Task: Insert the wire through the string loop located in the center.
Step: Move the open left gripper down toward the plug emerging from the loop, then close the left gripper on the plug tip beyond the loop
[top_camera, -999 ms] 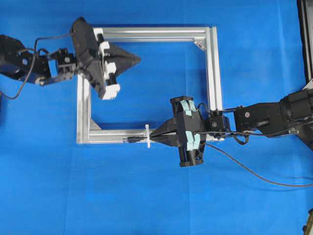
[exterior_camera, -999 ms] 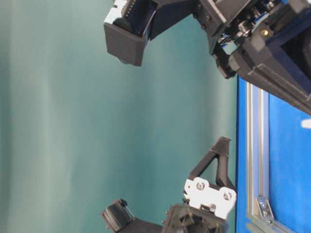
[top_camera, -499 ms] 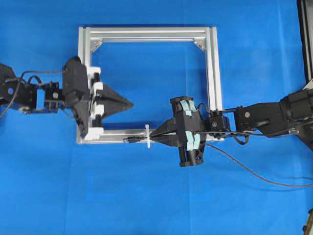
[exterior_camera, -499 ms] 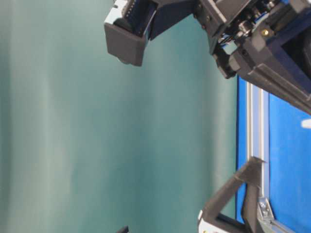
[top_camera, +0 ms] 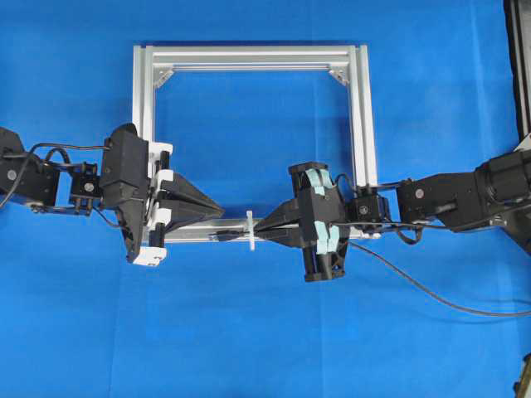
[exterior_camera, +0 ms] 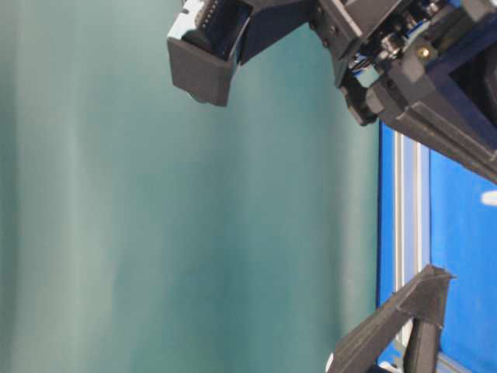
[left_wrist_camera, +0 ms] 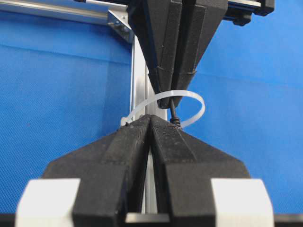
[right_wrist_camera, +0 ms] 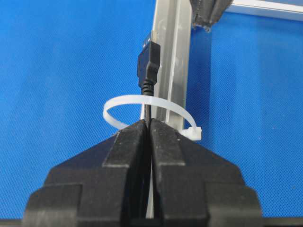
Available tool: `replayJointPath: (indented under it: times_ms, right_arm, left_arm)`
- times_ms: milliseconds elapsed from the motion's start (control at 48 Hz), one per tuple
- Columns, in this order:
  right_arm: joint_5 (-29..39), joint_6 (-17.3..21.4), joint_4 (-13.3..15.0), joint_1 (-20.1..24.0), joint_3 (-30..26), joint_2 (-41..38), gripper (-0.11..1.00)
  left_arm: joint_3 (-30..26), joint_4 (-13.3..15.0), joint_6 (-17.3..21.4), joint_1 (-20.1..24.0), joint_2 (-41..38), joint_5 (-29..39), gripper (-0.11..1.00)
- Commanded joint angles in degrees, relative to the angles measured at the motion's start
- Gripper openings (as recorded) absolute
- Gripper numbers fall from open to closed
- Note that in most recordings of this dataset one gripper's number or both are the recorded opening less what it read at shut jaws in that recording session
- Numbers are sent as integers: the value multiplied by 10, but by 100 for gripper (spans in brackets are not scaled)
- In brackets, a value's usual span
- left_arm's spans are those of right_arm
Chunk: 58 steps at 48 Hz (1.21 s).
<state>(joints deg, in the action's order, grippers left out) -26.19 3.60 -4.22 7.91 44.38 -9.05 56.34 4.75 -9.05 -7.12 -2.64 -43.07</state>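
wire with its dark plug tip pokes through the white string loop, which stands upright on the near bar of the silver frame lying on the blue worktop. right gripper has its jaws pressed together on the wire just behind the loop, and the rest of the cable trails off to the right across the cloth. left gripper sits on the other side of the loop, jaws fully closed with nothing between them, its tip near the plug.
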Motion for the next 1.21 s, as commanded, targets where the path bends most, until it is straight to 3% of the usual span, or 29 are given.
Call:
replayJointPath:
  times_ms: [0, 395, 499, 666, 749, 1186]
  right_arm:
    - [-4, 1, 1, -2, -7, 6, -3]
    - [-4, 1, 1, -2, -7, 6, -3]
    - [-4, 1, 1, -2, -7, 6, -3]
    - [-4, 1, 1, -2, -7, 6, -3]
    - [-3, 1, 1, -3, -7, 6, -3]
    - [-4, 1, 1, -3, -7, 6, -3]
  left_arm:
    - [-7, -3, 3, -1, 14, -3, 0]
    - [-8, -4, 4, -15, 12, 4, 4]
    - [-9, -4, 2, -17, 12, 9, 27]
    - [-10, -4, -1, -17, 12, 19, 78]
    - [-11, -4, -1, -17, 12, 22, 91]
    - [-23, -4, 3, -17, 4, 40, 90]
